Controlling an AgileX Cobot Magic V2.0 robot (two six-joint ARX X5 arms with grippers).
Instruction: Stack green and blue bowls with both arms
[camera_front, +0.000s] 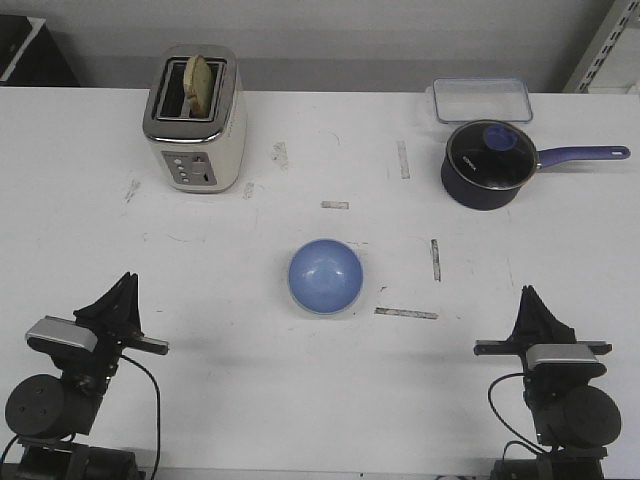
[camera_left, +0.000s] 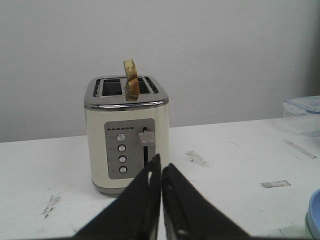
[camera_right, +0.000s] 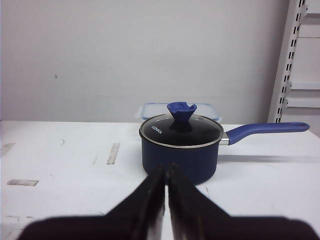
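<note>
Cream toaster (camera_front: 195, 120) holding 1 slice, navy lidded saucepan (camera_front: 490, 165), clear container (camera_front: 480, 99)

Bright, even overhead light; soft shadows throughout.
The white table (camera_front: 300, 380) is near washed out, with faint shadows beside the toaster (camera_front: 193, 120) and pan (camera_front: 490, 165). The glass lid (camera_right: 181, 131) shows mild glare. In both wrist views the close fingers (camera_left: 150, 200) are dark and blurred.
</note>
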